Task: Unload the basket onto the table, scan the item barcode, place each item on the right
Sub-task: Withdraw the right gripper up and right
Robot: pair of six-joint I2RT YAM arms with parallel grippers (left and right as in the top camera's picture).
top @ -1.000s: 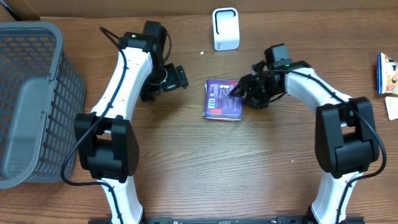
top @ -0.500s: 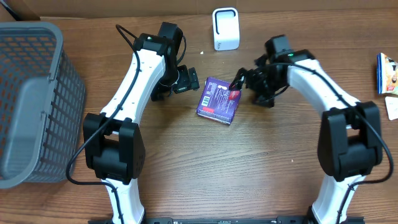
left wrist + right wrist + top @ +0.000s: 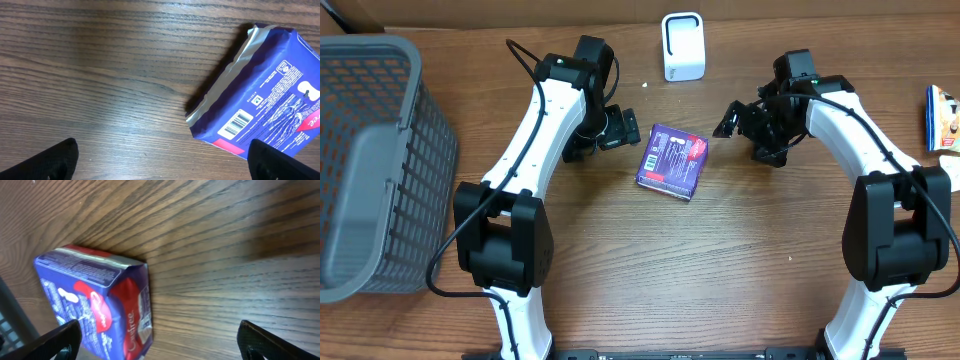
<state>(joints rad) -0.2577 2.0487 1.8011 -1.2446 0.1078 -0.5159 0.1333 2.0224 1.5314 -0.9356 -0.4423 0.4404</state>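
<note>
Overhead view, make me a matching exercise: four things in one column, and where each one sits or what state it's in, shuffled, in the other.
Column one
1. purple packet
2. grey basket
3. white scanner
4. right gripper

Column two
A. at the picture's left edge
B. open, holding nothing
C. top centre of the picture
D. lying flat, mid-picture

Pairs: 1-D, 2-A, 3-C, 4-B
</note>
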